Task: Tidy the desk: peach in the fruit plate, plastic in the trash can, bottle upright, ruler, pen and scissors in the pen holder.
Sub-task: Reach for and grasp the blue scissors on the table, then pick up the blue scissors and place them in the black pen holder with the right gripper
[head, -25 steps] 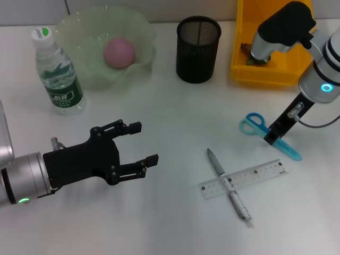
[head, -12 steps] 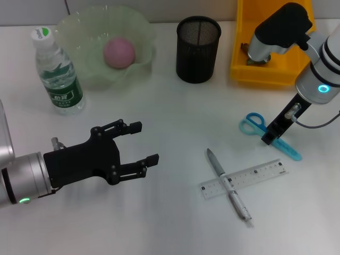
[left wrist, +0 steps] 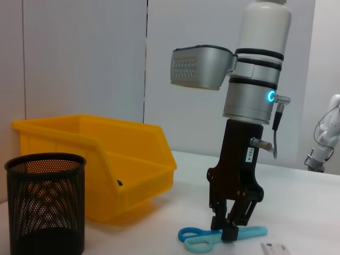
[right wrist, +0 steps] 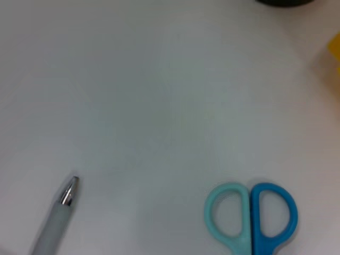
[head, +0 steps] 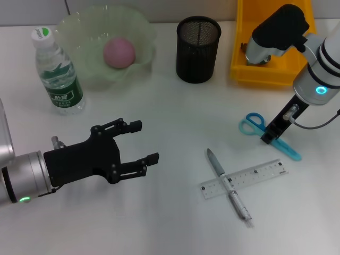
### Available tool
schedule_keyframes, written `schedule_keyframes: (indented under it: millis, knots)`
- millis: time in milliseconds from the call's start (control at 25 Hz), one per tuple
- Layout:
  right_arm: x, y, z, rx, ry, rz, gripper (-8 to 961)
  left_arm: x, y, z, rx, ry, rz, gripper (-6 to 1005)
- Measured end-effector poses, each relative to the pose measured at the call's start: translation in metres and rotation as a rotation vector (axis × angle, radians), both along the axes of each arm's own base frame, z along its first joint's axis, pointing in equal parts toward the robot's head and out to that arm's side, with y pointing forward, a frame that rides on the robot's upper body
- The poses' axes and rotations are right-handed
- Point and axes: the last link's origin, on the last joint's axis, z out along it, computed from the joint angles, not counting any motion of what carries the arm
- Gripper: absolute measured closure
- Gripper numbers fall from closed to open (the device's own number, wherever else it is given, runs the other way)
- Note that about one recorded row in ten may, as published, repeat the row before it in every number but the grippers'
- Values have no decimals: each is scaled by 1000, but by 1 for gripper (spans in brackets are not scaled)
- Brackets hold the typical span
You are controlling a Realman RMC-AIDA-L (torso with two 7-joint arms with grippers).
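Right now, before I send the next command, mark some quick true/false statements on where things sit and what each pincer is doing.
1. The peach lies in the plate. True.
2. The bottle lies on its side. False: it stands upright.
3. The right pincer is down at the scissors. True.
4. The pen stands in the holder. False: it lies on the desk, crossing the ruler.
5. The left pincer holds the ruler. False: it is open, holding nothing.
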Motion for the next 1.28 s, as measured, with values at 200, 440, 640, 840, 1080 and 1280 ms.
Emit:
schedule_keyframes:
  millis: [200,440,640,840,1080,1280]
  knots:
    - [1,-1,-1,-3,-1,-4,711,0,1,0,1,0,-2,185]
    - [1,0,-1,-3,-1,-3,708,0,1,1,2,2,-4,185]
    - [-1,1,0,1,0,3,712,1,2,2,5,4,-6,185]
    - [-4,1,0,1,12,7,718,1,2,2,5,4,-7,185]
    - [-11,1,3,-2,41,17,722,1,2,3,6,4,-10,185]
    - [-15,1,7,9,64,30,722,1,2,3,6,3,-13,185]
